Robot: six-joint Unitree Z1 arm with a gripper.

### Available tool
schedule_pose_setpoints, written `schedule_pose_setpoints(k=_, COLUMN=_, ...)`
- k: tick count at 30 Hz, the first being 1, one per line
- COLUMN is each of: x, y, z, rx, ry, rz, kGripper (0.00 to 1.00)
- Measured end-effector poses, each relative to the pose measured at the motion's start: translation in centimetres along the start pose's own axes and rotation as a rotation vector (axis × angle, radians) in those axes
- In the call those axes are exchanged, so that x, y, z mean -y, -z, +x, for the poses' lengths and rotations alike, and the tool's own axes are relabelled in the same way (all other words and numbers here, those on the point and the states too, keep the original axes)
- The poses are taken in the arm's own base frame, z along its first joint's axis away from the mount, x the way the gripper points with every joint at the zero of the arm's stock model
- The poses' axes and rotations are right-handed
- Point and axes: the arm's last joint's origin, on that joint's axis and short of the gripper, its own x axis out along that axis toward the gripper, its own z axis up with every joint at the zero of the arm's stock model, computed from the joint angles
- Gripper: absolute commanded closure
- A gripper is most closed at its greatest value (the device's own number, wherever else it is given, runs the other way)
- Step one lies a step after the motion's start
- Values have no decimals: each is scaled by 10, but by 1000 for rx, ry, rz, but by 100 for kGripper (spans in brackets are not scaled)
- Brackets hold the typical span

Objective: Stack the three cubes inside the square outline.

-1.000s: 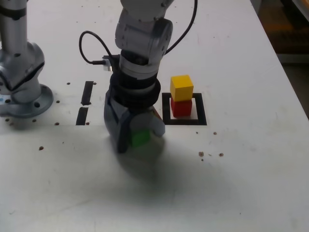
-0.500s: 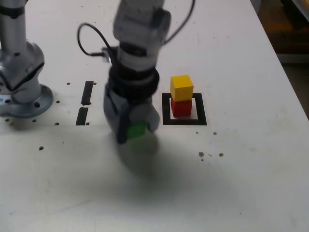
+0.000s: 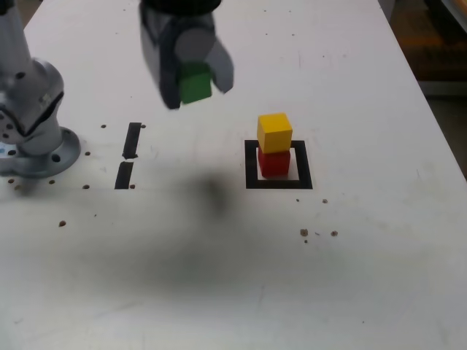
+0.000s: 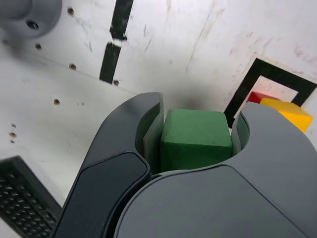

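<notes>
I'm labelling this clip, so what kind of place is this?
Probably a robotics lab bench: a white table marked with a black square outline and tape strips, an arm's bolted base, and colour cubes for stacking, the green cube gripped.

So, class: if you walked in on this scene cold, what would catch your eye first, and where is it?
First, the green cube clamped in the tool, held high above the table at the exterior view's upper left. Next, the yellow cube sitting on the red cube inside the square outline, toward the exterior view's right of the tool.
</notes>
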Motion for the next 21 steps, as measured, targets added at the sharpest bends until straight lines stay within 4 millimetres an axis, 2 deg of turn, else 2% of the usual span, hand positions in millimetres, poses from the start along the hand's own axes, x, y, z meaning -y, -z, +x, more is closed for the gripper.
schedule_pose_setpoints(k=3, x=4, y=-24, z=1, rx=-75, ry=-35, rz=75, kGripper=87)
schedule_pose_setpoints(k=6, x=15, y=-50, z=0, rx=-75, ry=-27, rz=151, kGripper=87)
schedule_pose_setpoints(k=11, x=21, y=-77, z=-19, rx=6, ry=40, rz=146, kGripper=87)
schedule_pose_setpoints(k=15, x=22, y=-86, z=-40, rx=96, ry=88, rz=135, kGripper=86)
schedule_pose_setpoints(k=21, x=20, y=-89, z=-15, rx=1, ry=59, rz=126, kGripper=86)
